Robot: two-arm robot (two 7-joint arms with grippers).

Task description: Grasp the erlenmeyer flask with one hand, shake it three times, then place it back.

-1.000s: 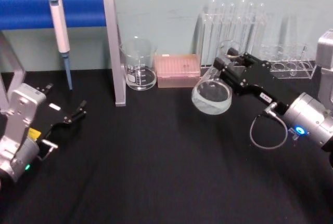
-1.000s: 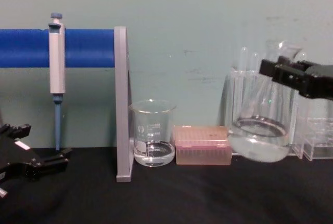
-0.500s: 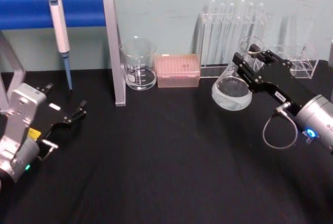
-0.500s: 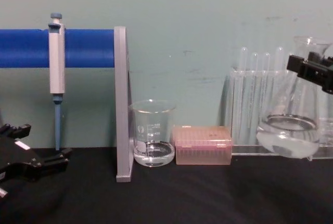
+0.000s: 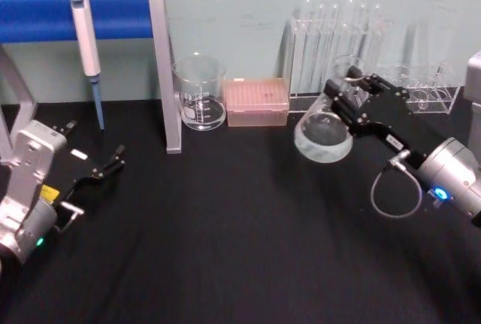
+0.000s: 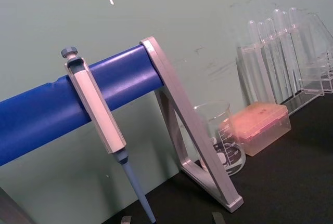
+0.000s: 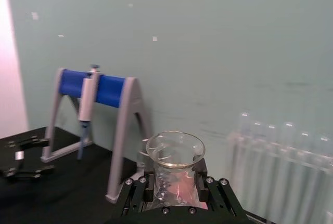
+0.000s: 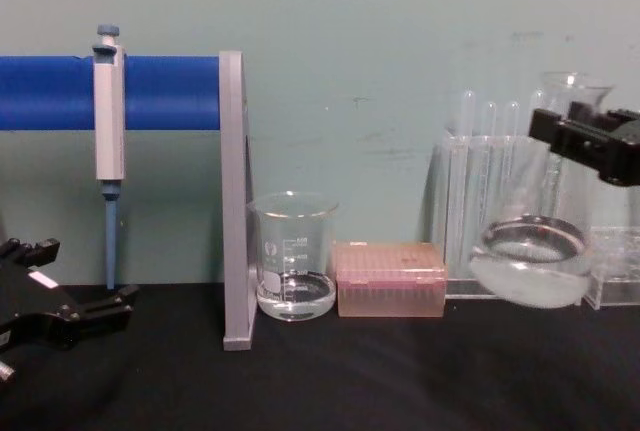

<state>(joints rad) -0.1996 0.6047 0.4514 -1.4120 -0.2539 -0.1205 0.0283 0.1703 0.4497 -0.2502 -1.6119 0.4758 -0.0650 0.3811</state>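
step: shaking, likely | right tool (image 5: 350,91) clenched on flask (image 5: 323,134) neck, held tilted off surface (image 5: 240,234) | left tool (image 5: 101,166) released, parked | next: steady, lower upright

I count one erlenmeyer flask (image 5: 323,134), one beaker (image 5: 200,95), one pink tip box (image 5: 258,102), one pipette (image 5: 85,34), one blue-bar stand (image 5: 120,13), two clear racks (tall rack (image 5: 297,57), low rack (image 5: 430,99)), and several test tubes (image 5: 336,38), exact count unclear.
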